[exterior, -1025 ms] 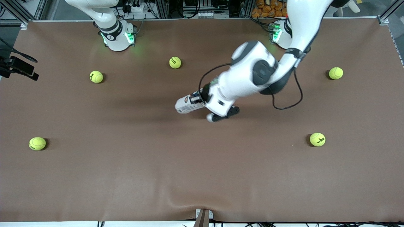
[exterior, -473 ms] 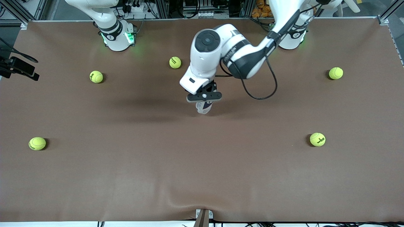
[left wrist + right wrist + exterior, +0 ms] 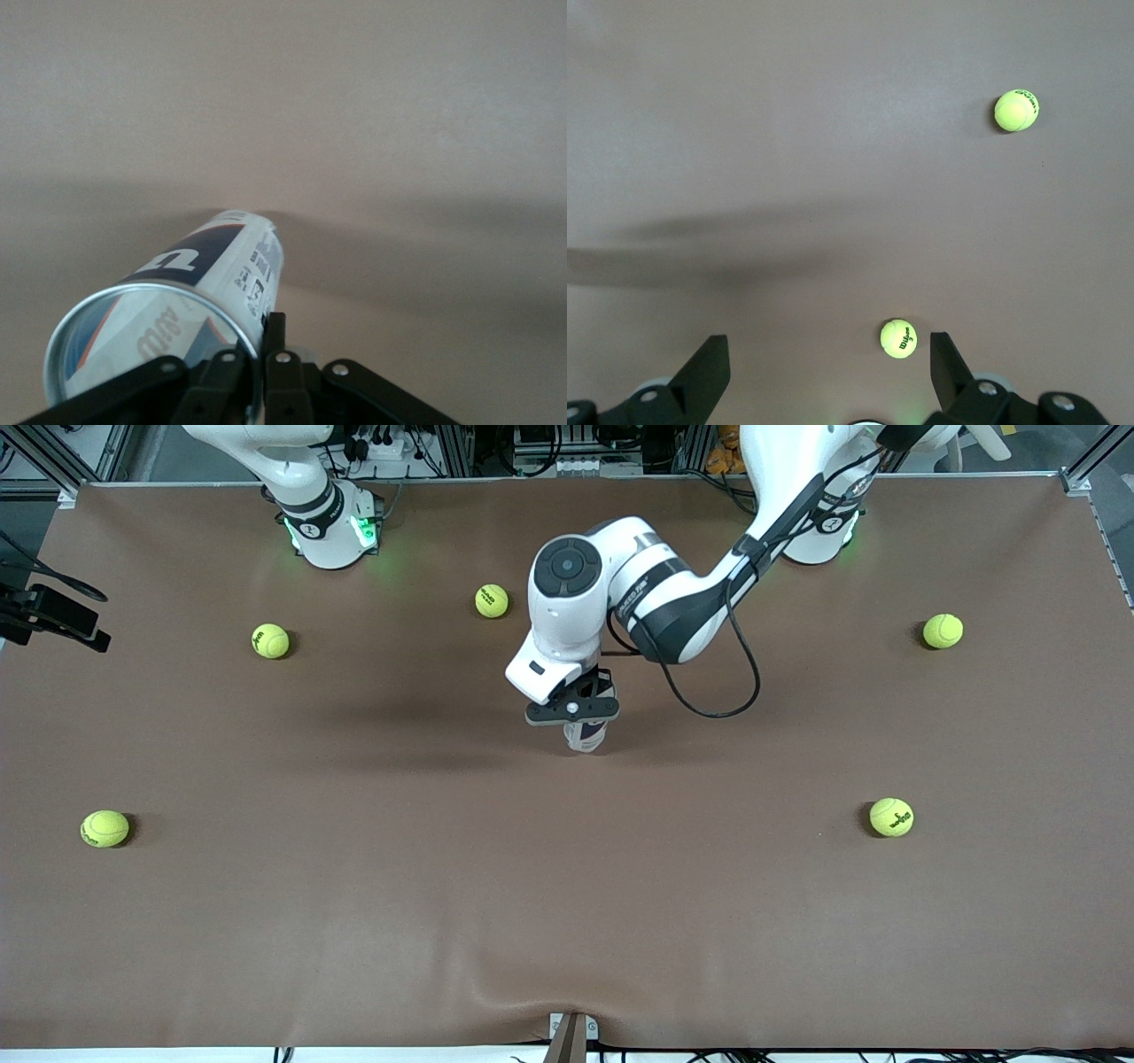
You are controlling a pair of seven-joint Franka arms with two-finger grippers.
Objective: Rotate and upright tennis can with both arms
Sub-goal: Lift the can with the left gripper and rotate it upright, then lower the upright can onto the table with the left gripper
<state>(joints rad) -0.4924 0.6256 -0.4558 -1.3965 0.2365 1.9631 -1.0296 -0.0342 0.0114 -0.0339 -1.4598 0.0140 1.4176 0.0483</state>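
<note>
white-and-navy tennis can (image 3: pixel 585 735) upright, clamped in left gripper (image 3: pixel 572 710); right gripper (image 3: pixel 824 372) spread wide

tennis can (image 3: pixel 586 734) mid-table (image 3: pixel 354 921), five balls (image 3: pixel 492 600) scattered around it

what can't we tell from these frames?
- Tennis can: front view shows only its lower part; the left gripper covers the rest. Whether its base touches the table is unclear.
- Left wrist view: the can's rim is cut off by the picture's edge.
- Right gripper: at the left edge of the front view; its open fingers show clearly only in the right wrist view, over a tennis ball.
</note>
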